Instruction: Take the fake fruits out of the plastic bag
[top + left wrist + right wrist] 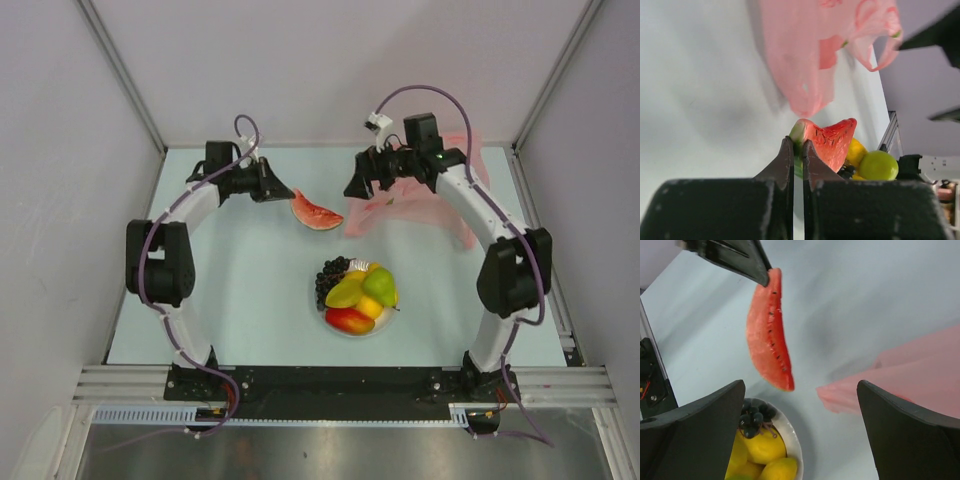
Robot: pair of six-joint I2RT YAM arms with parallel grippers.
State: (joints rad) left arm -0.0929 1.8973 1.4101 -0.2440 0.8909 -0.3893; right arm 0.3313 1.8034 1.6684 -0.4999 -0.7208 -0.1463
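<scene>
Your left gripper [283,192] is clamped on the rind end of the pinkish-red plastic watermelon slice [316,213], holding it outside the crinkly translucent pink plastic bag [405,205], just beside the bag's edge. Your right gripper [358,186] hangs at that same edge with its jaws wide apart, gripping nothing. The other glossy fake fruits [360,295] (yellow ovals, green pear, red-orange mango, dark grapes) are heaped on the white round plate [321,310] in the middle of the pale bench [250,290], apart from the bag.

Slice [317,213] left of the bag [410,205], plate [791,436] nearer the arms
The slice hangs in the left gripper [286,193] at far-centre (bag just beside it); the other fruits [358,295] lie heaped on the plate.
</scene>
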